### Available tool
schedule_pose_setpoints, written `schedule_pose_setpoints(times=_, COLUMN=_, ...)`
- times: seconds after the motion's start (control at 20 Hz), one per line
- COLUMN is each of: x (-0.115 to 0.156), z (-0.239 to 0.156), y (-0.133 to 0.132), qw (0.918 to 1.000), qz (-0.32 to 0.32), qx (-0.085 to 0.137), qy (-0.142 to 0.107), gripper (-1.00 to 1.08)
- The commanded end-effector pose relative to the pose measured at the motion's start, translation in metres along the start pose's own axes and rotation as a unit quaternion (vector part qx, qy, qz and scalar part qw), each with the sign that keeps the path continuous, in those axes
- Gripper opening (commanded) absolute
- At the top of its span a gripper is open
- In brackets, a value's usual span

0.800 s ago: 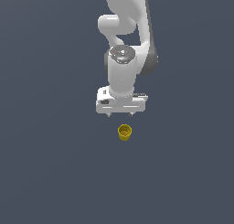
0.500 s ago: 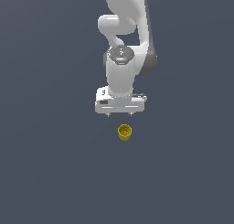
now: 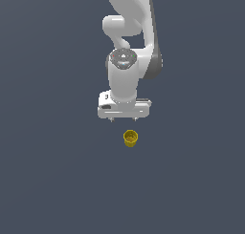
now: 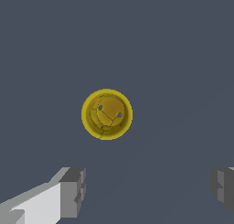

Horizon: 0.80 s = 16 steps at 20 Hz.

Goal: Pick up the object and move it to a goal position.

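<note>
A flat grey-blue floor fills the exterior view from edge to edge, with no visible border or wall. On it, the white Panda arm comes down from 12 o'clock and ends near the middle of the view. Its gripper points down at the floor, and only 2 short finger tips show under the wide white hand.

The wrist view shows the fingers set far apart, 1 at each side of the picture, with bare floor between them; the gripper is spread wide and pinches nothing.

The mustard-yellow cup stands upright on the floor at 6 o'clock from the gripper in the exterior view, shifted slightly toward 5, and apart from the finger tips. In the wrist view the cup is seen straight down its round rimmed mouth. Its inside holds no loose item; only the darker yellow bottom with 2 small dark dots shows. The mouth is narrower than the gap between the fingers.

Open floor surrounds the cup at every clock direction, out to the picture edges
</note>
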State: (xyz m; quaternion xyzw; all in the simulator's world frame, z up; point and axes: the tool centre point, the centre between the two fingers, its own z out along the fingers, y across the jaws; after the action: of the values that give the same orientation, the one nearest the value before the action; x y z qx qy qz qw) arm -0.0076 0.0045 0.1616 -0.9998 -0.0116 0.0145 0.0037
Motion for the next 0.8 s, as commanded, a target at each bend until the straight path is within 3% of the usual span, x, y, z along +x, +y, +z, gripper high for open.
schedule_pose_setpoints(times=0.0, x=0.001, z=0.002, y=-0.001, qw=1.0, qz=-0.008, qx=0.0, qy=0.0, gripper=1.0)
schedule_pose_setpoints(times=0.45, x=0.01, z=0.017, y=-0.008, qw=0.9965, qz=-0.083, qx=-0.004, qy=0.003, gripper=1.0)
schedule_pose_setpoints(times=0.75, x=0.021, z=0.035, y=-0.018, qw=0.9855, qz=-0.17, qx=-0.007, qy=0.006, gripper=1.0)
